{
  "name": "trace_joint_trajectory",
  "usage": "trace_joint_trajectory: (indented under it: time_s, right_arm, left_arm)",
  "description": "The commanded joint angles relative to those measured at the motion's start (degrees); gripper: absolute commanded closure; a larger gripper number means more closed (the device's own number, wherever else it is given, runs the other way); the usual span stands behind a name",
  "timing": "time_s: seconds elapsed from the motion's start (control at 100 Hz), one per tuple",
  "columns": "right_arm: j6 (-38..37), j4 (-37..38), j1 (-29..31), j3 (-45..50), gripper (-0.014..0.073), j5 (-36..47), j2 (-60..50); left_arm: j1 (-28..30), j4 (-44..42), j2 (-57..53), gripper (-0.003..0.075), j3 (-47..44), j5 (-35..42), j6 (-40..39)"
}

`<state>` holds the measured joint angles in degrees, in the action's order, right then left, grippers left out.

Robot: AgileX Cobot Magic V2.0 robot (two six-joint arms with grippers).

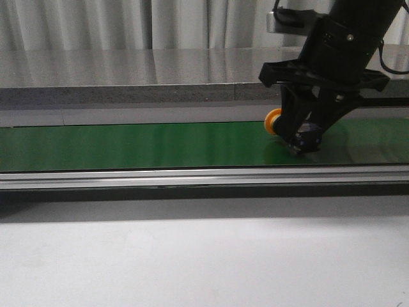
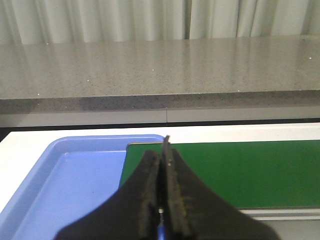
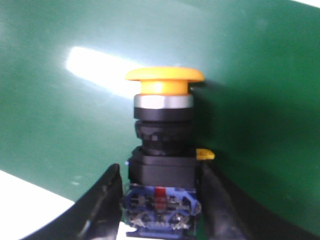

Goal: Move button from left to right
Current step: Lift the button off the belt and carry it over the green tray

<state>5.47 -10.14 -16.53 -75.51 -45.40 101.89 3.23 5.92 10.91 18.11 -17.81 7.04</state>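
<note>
The button (image 1: 275, 121) has a yellow-orange cap on a black body and lies tilted, cap to the left, low over the right part of the green belt (image 1: 128, 144). My right gripper (image 1: 301, 144) is shut on its black and blue base. In the right wrist view the button (image 3: 163, 125) stands between the two fingers (image 3: 106, 202) of the right gripper (image 3: 161, 212), with the belt (image 3: 60, 115) behind it. My left gripper (image 2: 161, 152) is shut and empty, above the edge where a blue tray meets the belt. It does not show in the front view.
A blue tray (image 2: 75, 185) lies at the left end of the belt (image 2: 250, 170). An aluminium rail (image 1: 160, 177) runs along the belt's near side. A grey stone counter (image 1: 128, 70) and curtains stand behind. A white table surface (image 1: 192, 256) is in front.
</note>
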Motion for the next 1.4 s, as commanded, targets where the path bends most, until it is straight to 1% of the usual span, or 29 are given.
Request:
trace_joint_trajectory:
  time_s: [0.0, 0.15, 0.29, 0.45, 0.63, 0.83, 0.97, 1.16, 1.31, 1.39]
  right_arm:
    - [0.57, 1.29, 0.33, -3.65, 0.0341, -0.41, -4.26]
    - [0.57, 4.73, 1.1, -5.63, 0.0341, -2.32, -7.13]
    - [0.57, 5.3, 5.43, -5.92, 0.0341, -2.56, -10.51]
    - [2.17, 5.24, 13.8, -5.96, 0.0333, -3.68, -12.68]
    - [6.79, 4.57, 23.44, -5.99, 0.0333, -5.36, -12.82]
    - [10.44, 1.25, 33.68, -5.99, 0.0333, -3.0, -12.43]
    - [12.79, -0.67, 39.28, -5.99, 0.0333, -1.44, -11.01]
    - [18.86, -3.19, 43.79, -6.03, 0.0333, 0.3, -7.34]
    - [23.49, -3.48, 45.25, -6.03, 0.0333, 1.68, -3.68]
    - [24.37, -3.48, 45.92, -6.03, 0.0333, 1.83, -1.69]
  left_arm:
    - [-0.34, 0.53, 0.5, 0.074, 1.64, 4.37, -0.07]
    - [-0.34, 0.53, 0.5, 0.074, 1.64, 4.37, -0.07]
    - [-0.34, 0.53, 0.5, 0.074, 1.64, 4.37, -0.07]
    - [-0.34, 0.53, 0.5, 0.074, 1.64, 4.37, -0.07]
    - [-0.34, 0.53, 0.5, 0.074, 1.64, 4.37, -0.07]
    - [-0.34, 0.53, 0.5, 0.074, 1.64, 4.37, -0.07]
    - [-0.34, 0.53, 0.5, 0.074, 1.64, 4.37, -0.07]
    - [-0.34, 0.53, 0.5, 0.074, 1.64, 4.37, -0.07]
    - [-0.34, 0.53, 0.5, 0.074, 1.64, 4.37, -0.07]
    - [-0.34, 0.53, 0.5, 0.074, 1.64, 4.37, -0.07]
